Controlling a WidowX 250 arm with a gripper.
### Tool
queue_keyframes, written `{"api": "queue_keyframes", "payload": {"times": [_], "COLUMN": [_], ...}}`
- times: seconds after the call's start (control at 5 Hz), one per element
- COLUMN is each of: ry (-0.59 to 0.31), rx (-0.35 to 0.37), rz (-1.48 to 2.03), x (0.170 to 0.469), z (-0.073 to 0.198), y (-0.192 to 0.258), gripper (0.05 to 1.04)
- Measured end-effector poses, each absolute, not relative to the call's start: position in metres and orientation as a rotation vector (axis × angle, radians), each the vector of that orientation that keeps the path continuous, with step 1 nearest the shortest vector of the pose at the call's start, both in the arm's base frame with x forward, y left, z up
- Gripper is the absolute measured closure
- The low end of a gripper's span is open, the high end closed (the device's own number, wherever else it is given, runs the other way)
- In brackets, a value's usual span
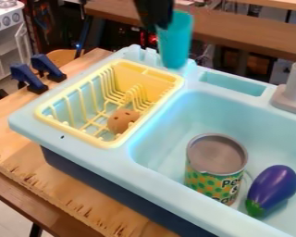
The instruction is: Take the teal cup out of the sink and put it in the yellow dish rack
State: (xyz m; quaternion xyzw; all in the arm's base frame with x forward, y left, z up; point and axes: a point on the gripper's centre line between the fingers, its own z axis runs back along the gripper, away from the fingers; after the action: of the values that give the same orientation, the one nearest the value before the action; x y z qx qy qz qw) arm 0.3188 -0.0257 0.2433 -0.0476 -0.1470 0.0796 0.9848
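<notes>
Camera view, looking down at a slant on a toy sink unit (169,185) set on a wooden desk (83,185). Black tool (158,22) at top centre of the frame, closed on a teal cup (176,41) at its upper left side, near the rim. Likely reason for the hold: a thin wall beside an open mouth gives an easy pinch and leaves the rest hanging free. Cup roughly upright, mouth up, over the unit's back edge, just behind the yellow dish rack (70,131). Cannot tell whether its base touches the ledge.

Rack at left of centre, set into the unit. Brown, roundish toy with small dark holes (122,121) down among its wires, which probably keep it from rolling.

Basin, lower right: label-wrapped can (215,169) upright, flat end giving it a steady stand. Purple eggplant (274,187) just to its right, on its side, green end toward the bottom of the frame; too rounded to stand well, I'd judge. Grey faucet (294,88) at the right edge. Two dark blue clamps (30,78) at upper left, beside the unit, presumably there to steady something.
</notes>
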Motion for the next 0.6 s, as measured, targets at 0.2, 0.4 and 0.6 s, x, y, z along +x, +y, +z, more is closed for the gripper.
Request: {"api": "queue_keyframes", "payload": {"times": [0.2, 0.4, 0.6], "ry": [-0.299, -0.264, -0.236], "rx": [-0.076, -0.065, -0.066], "rz": [0.262, 0.328, 0.386], "x": [0.320, 0.320, 0.321], "z": [0.244, 0.236, 0.226], "y": [0.007, 0.028, 0.046], "gripper": [0.986, 0.986, 0.986]}}
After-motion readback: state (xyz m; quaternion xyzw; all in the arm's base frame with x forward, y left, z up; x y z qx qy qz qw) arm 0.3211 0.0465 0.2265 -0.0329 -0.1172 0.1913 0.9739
